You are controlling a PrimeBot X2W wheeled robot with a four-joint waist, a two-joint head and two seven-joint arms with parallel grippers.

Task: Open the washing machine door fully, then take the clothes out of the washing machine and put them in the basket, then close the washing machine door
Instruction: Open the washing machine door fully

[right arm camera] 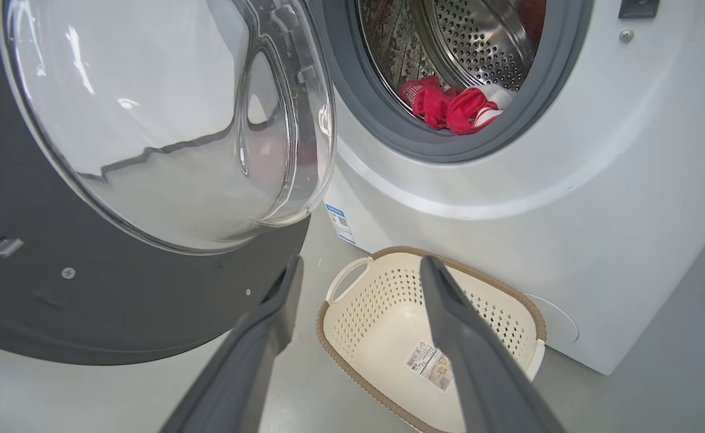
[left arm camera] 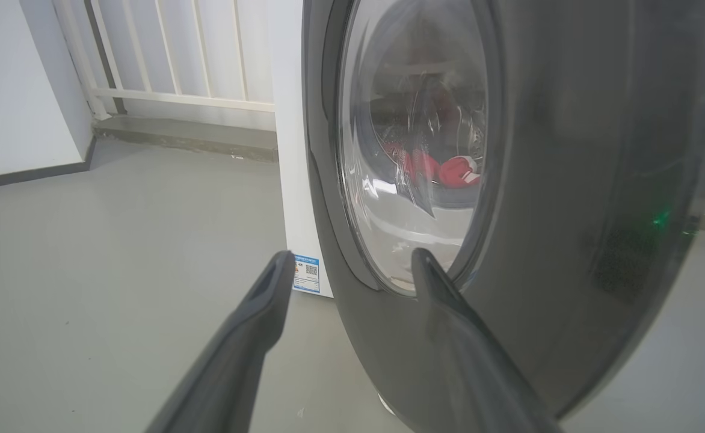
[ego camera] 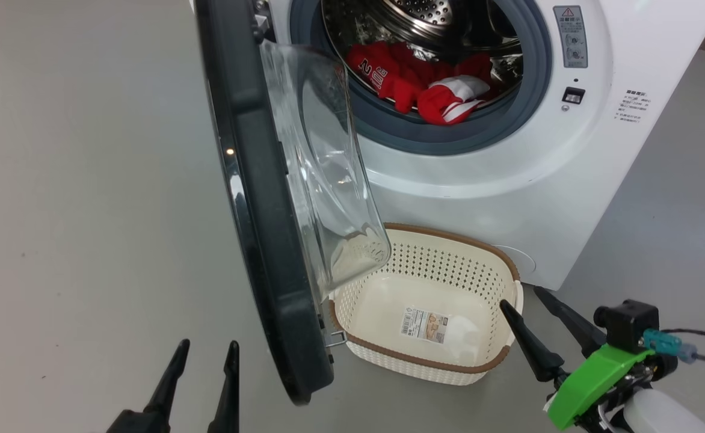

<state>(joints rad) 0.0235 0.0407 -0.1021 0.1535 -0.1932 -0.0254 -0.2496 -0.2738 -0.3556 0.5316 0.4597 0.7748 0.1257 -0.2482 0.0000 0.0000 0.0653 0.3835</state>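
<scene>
The washing machine (ego camera: 509, 180) stands with its door (ego camera: 256, 198) swung out edge-on toward me, glass bowl (ego camera: 322, 174) facing the drum. Red clothes (ego camera: 431, 84) with white trim lie at the drum's front lip, also seen as clothes (right arm camera: 449, 105). The cream basket (ego camera: 449, 243) sits on the floor below the opening, holding nothing but its paper label. My left gripper (ego camera: 206, 349) is open, low and just left of the door's outer face (left arm camera: 569, 180). My right gripper (ego camera: 520, 296) is open beside the basket's right rim, nothing between its fingers.
Grey floor (ego camera: 76, 210) spreads to the left of the door. A white railing and a low step (left arm camera: 184, 132) run along the wall behind the machine. The basket (right arm camera: 527, 313) stands close against the machine's front.
</scene>
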